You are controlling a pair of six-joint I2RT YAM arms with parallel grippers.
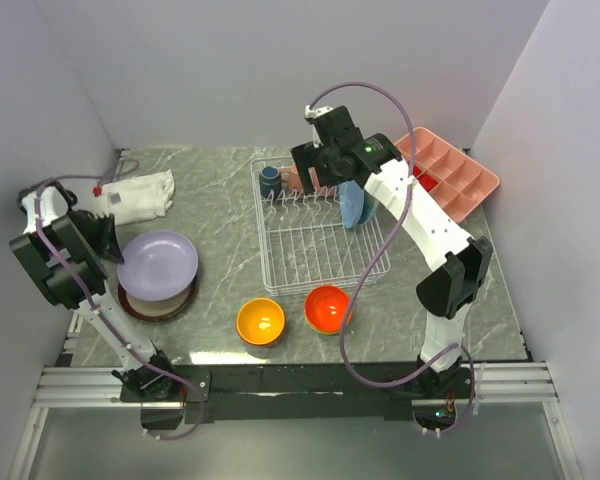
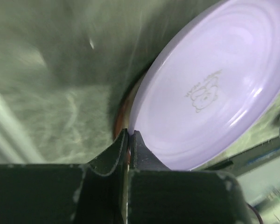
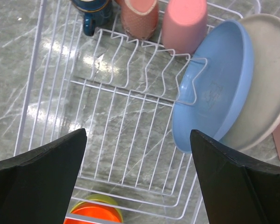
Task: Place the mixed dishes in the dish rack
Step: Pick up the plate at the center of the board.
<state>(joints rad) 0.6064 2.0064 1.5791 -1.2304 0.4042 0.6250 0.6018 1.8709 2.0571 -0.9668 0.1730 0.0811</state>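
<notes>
Left jaws are clamped together on the near-left rim of the lavender plate (image 2: 210, 88). We read the edge pinch as the way to carry it upright into a slot. The plate sits left of the rack (image 1: 300, 250), over a dark-rimmed plate (image 1: 130, 305) on the worktop, and seems tipped up off it. We can't tell if the two touch.

The left arm (image 1: 65, 265) is folded back at the left edge, elbow high, wrist aimed right at the plate.

Right jaws are wide apart and hold nothing. They hang over the rack's far half, wrist pointing down and the arm stretched far from its base.

In the rack, a blue plate (image 3: 214, 88) and a cream plate (image 3: 266, 79) lean on edge at the right, held by the tines. A navy cup (image 3: 91, 11) and two pink cups (image 3: 184, 23) stand along the far side. Most middle slots are free, so we judge there is room for the lavender plate.

An orange bowl (image 1: 260, 321) and a red bowl (image 1: 328, 308) wait on the worktop just near of the rack, not yet loaded.
</notes>
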